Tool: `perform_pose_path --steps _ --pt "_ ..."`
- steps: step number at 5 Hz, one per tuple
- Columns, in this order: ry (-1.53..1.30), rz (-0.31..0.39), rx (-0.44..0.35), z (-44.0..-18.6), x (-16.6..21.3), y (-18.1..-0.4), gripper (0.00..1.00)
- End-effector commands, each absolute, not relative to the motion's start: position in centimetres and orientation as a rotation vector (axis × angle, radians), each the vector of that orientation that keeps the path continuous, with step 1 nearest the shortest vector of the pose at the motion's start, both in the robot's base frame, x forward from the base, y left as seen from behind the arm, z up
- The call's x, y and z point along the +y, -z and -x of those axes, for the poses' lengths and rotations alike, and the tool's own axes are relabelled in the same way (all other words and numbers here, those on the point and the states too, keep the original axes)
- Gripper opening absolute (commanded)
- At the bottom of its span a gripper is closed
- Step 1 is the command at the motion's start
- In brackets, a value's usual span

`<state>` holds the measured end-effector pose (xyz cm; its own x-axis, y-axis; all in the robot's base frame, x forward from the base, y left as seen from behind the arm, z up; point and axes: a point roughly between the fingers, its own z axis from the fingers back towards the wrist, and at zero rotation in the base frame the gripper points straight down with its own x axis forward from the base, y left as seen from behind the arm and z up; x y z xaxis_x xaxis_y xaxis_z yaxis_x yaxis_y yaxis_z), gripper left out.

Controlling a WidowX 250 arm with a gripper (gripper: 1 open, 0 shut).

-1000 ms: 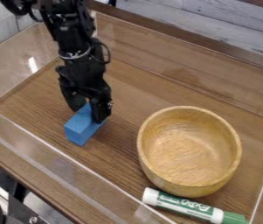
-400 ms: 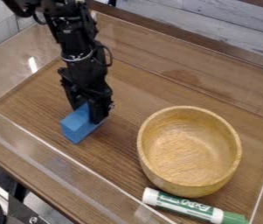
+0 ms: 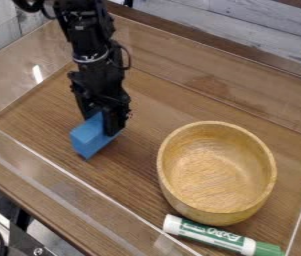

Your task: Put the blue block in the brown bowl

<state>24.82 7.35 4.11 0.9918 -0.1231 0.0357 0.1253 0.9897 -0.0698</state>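
Observation:
The blue block [image 3: 89, 142] is held just above the wooden table, left of centre. My gripper [image 3: 103, 123] points straight down over the block's far end. Its black fingers [image 3: 114, 120] are shut on the block's sides, and the block is just off the table. The brown bowl [image 3: 168, 160] sits to the right of the block, a short gap away. It is upright and nothing is in it.
A green-and-white marker [image 3: 222, 235] lies at the front edge, just below the bowl. Clear plastic walls [image 3: 59, 170] fence the table at the front and left. A bare stretch of wood [image 3: 206, 85] runs behind the bowl.
The fingers have closed in from a wide stance onto the blue block. The block has shifted slightly, and the arm has risen a little with it.

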Motion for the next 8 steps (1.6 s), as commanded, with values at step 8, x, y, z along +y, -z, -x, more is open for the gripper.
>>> perform_pose_path --steps 8 --pt "0.226 0.001 -0.203 -30.1 5.8 -9.1 0.00"
